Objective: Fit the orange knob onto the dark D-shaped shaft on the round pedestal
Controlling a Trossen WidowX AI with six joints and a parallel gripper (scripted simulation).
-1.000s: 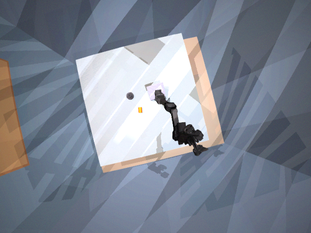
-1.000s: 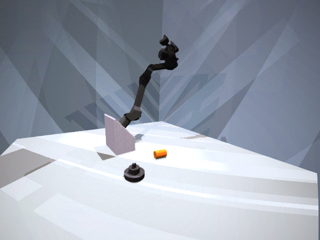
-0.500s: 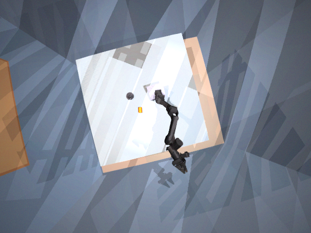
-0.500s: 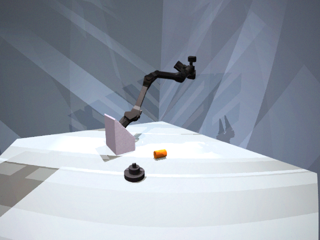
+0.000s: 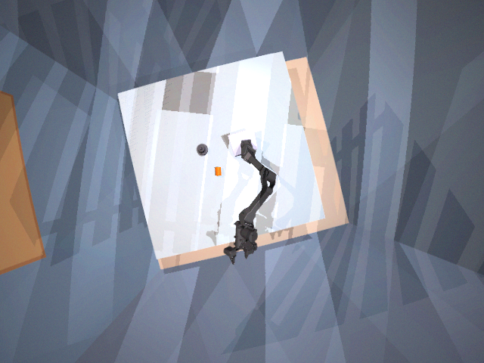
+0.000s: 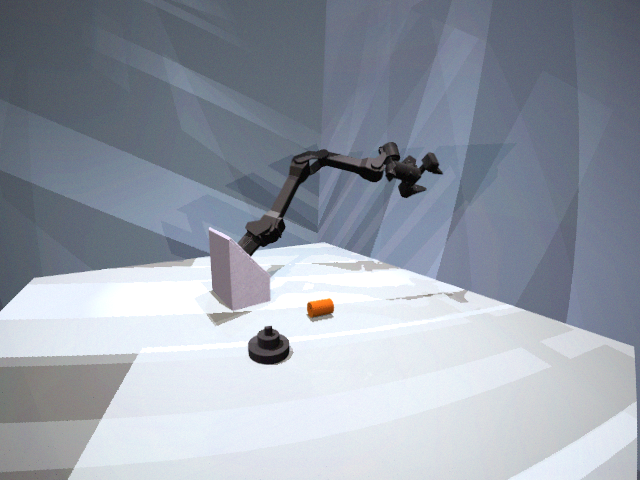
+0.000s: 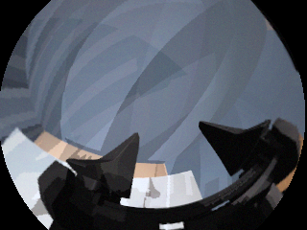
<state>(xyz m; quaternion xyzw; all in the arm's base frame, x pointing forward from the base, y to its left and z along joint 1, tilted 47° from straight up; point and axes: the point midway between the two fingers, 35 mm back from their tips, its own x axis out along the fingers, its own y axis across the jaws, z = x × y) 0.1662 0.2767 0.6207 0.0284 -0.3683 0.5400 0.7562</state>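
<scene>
The orange knob (image 5: 218, 171) (image 6: 320, 307) lies on its side on the white table, a short way from the pedestal. The dark round pedestal (image 5: 202, 149) (image 6: 268, 352) stands upright, with the short shaft (image 6: 268, 330) sticking up from its top. The shaft's flat side cannot be made out. My gripper (image 5: 240, 261) (image 6: 433, 181) (image 7: 169, 130) is wide open and empty. It is high up, out over the table edge, far from both the knob and the pedestal. Neither of them shows in the wrist view.
A pale pink wedge-shaped block (image 5: 235, 141) (image 6: 248, 281) stands at the arm's base, near the pedestal and knob. The white table (image 5: 175, 187) (image 6: 361, 413) has an orange-tan border (image 5: 318, 128) along two sides. Another orange surface (image 5: 17, 195) is at the far left in the top view.
</scene>
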